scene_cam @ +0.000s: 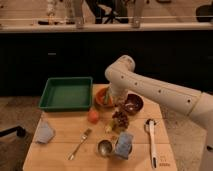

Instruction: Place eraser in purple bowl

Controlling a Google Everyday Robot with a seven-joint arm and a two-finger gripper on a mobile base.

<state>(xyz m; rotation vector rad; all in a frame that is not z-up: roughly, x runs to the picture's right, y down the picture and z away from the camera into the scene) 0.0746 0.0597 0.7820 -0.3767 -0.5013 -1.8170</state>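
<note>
Metal cup (104, 147) nearest, jaws between orange bowl (102, 97) and purple bowl (135, 104)

Had dark cabinets (50, 60) running behind the wooden table (55, 156), a pale counter edge (100, 27) on top, speckled floor (17, 111) below.

Glossy purple bowl (133, 104) beside smooth pale pincer (118, 102), matt wooden table (55, 151)
</note>
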